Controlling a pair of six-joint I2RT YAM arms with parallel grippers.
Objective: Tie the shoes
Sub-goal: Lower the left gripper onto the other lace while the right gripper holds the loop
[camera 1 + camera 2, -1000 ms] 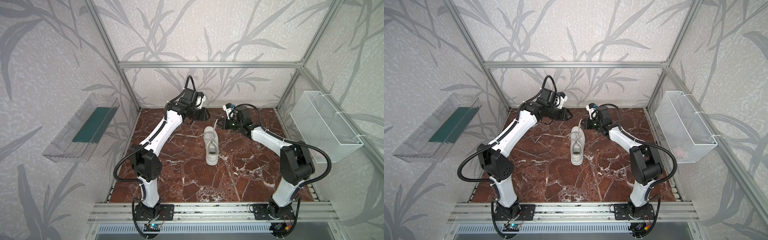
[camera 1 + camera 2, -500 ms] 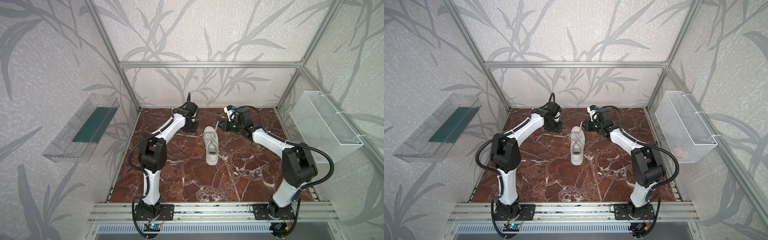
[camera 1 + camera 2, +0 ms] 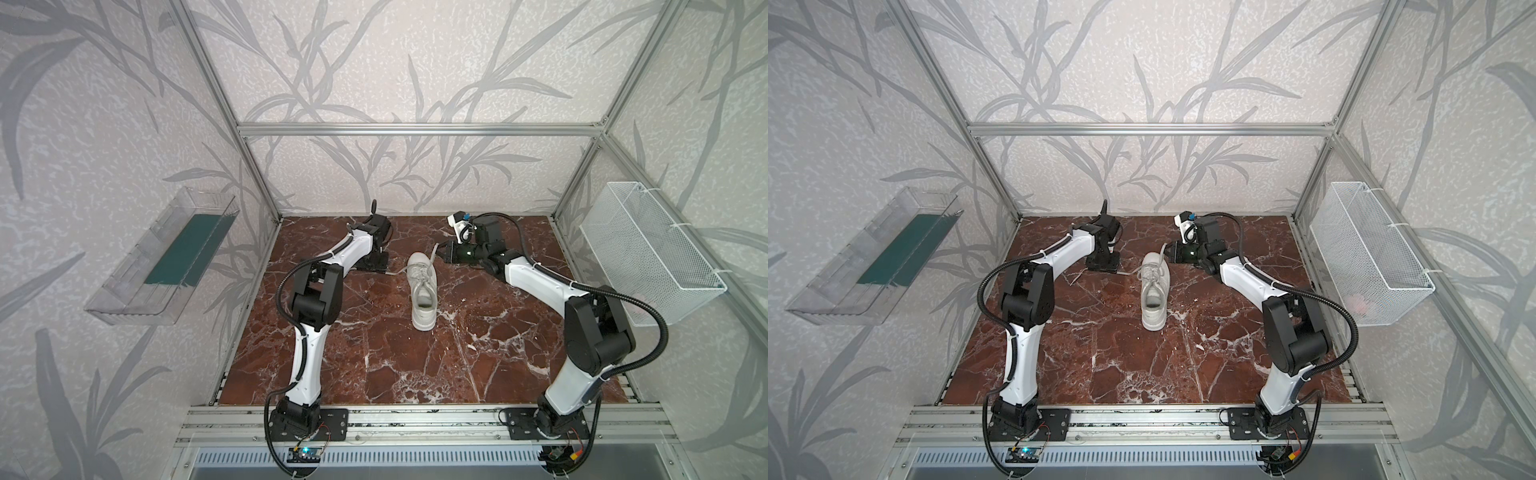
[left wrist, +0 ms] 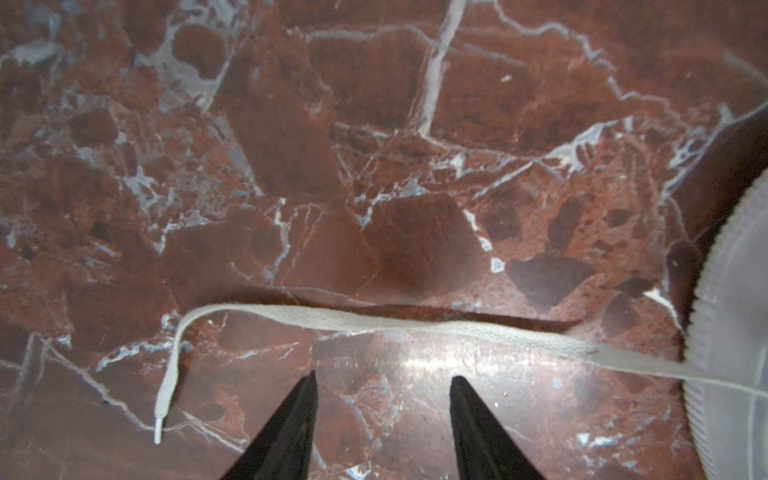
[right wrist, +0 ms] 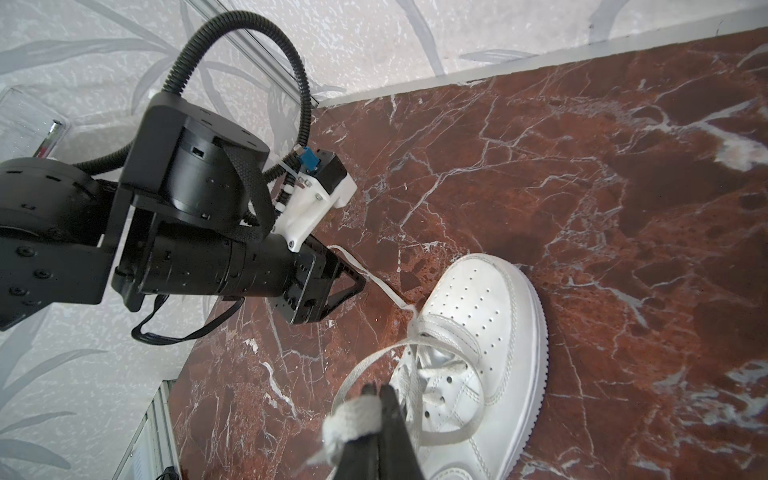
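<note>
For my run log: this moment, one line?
left gripper: open, near loose lace; right gripper: shut on other lace; white sneaker: no bow

White sneaker point(image 3: 423, 286), red-brown tabletop point(image 3: 374, 332) (white veins)

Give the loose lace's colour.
White; the lace shows best in the left wrist view.

No text, label, brand or number is showing clearly enough to read in any view. The upper of the white sneaker point(image 5: 478, 307) is showing only plain stitching and perforations.
</note>
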